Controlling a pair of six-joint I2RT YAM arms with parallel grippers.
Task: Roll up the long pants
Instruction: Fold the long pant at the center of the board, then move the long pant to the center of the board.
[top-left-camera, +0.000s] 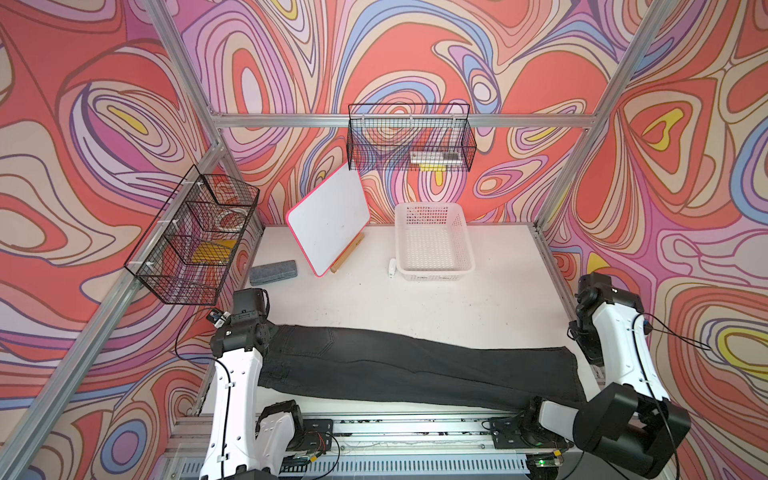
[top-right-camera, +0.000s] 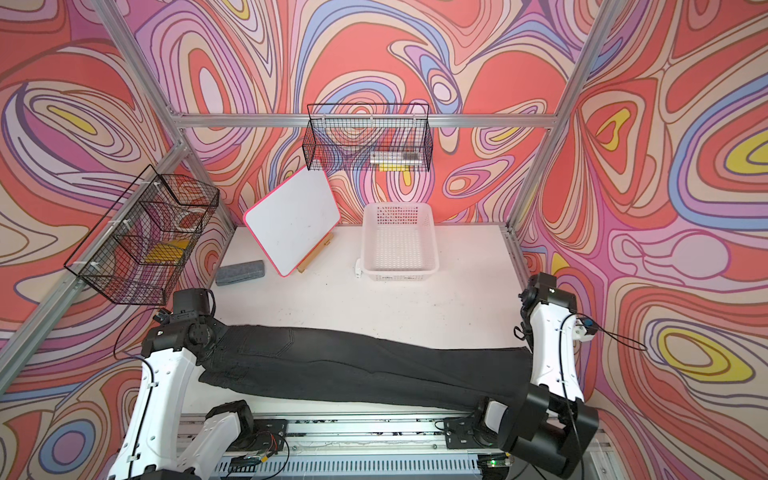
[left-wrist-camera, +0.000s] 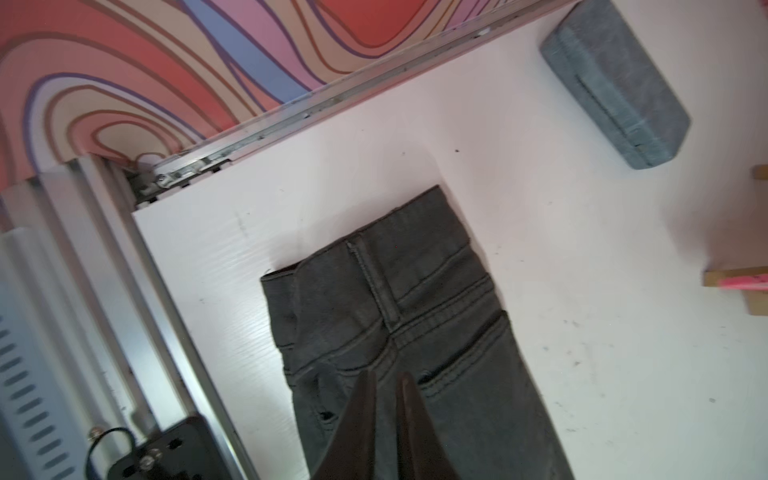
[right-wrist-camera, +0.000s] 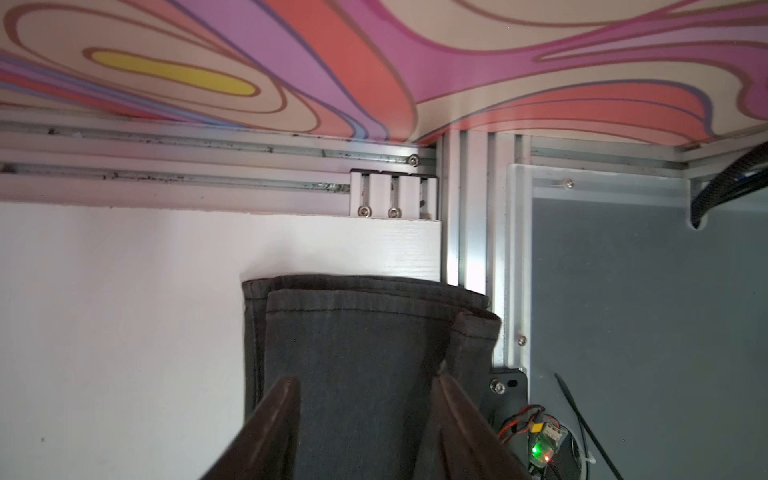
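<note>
A grey eraser block (top-left-camera: 273, 272) is laid on the white table (top-left-camera: 457, 307) near a pink-edged whiteboard (top-left-camera: 328, 220), which is propped on a wooden stand (top-left-camera: 348, 252). A white plastic basket (top-left-camera: 436, 273) is set nearby, with a small white object (top-left-camera: 392, 267) just beside it. A back wire basket (top-left-camera: 374, 141) and a side wire basket (top-left-camera: 183, 249) are hung on the frame.

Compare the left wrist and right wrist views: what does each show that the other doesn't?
Left wrist only: the waistband end of the long pants, the grey eraser block, and the left end effector with its fingers a narrow gap apart.
Right wrist only: the stacked leg hems by the table corner, a lit green LED, and the right end effector spread wide.
Both: the pants lying on the white table, with the patterned wall behind.
</note>
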